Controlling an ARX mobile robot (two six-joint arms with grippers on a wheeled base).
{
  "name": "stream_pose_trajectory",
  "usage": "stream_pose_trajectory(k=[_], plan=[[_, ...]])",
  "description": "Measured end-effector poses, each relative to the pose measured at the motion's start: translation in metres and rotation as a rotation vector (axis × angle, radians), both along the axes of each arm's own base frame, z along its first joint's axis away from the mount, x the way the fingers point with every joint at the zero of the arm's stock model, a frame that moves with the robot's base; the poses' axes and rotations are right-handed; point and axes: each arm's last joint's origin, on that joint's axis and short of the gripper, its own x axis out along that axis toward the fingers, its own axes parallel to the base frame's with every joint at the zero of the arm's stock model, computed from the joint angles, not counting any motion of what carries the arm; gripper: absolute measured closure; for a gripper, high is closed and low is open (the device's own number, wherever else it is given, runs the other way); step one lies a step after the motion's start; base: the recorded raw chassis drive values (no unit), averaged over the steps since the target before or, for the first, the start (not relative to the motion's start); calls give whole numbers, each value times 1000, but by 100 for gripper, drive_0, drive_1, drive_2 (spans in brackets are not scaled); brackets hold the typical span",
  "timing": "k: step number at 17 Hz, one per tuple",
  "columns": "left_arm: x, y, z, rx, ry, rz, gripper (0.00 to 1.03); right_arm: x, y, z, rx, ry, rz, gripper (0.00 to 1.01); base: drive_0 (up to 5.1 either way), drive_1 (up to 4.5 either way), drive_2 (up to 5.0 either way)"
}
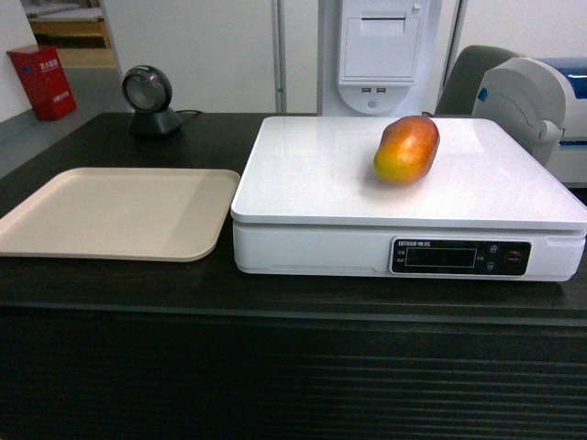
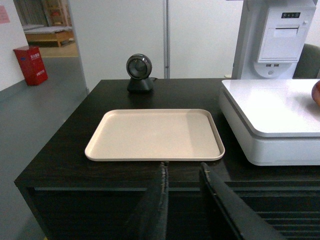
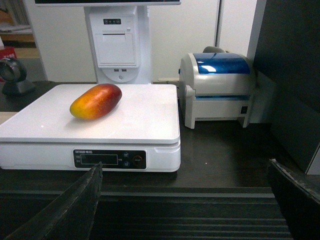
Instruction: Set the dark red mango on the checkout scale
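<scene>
White walls (image 2: 200, 40) back a grey floor (image 2: 45, 115), with a red cabinet (image 2: 31, 65) at left.

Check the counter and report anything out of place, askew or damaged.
Nothing stands out. The dark red mango lies on its side on the scale, whole and unmarked. The beige tray sits flat beside the scale, apart from it. No spills or damage on the checkout.

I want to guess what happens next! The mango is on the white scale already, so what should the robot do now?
Probably just keep both arms back and leave it. The oval dark red mango already lies on the flat white square-platform scale on the dark wooden checkout counter. The left gripper, slightly open, and right gripper, wide open, hang empty, short of the counter.
</scene>
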Motion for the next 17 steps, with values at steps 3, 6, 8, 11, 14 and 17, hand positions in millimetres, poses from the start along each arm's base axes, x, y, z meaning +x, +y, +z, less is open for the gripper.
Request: stream_pose_trajectory(k=[3, 6, 8, 11, 14, 17], plan=[[0, 0, 0, 0, 0, 0, 6, 0, 0, 0, 0, 0, 0, 3, 0, 0, 0], [0, 0, 0, 0, 0, 0, 5, 0, 0, 0, 0, 0, 0, 3, 0, 0, 0], [0, 0, 0, 0, 0, 0, 5, 0, 0, 0, 0, 0, 0, 3, 0, 0, 0], [0, 0, 0, 0, 0, 0, 5, 0, 0, 0, 0, 0, 0, 3, 0, 0, 0], [0, 0, 0, 0, 0, 0, 5, 0, 0, 0, 0, 0, 0, 3, 0, 0, 0], [0, 0, 0, 0, 0, 0, 5, 0, 0, 0, 0, 0, 0, 3, 0, 0, 0]])
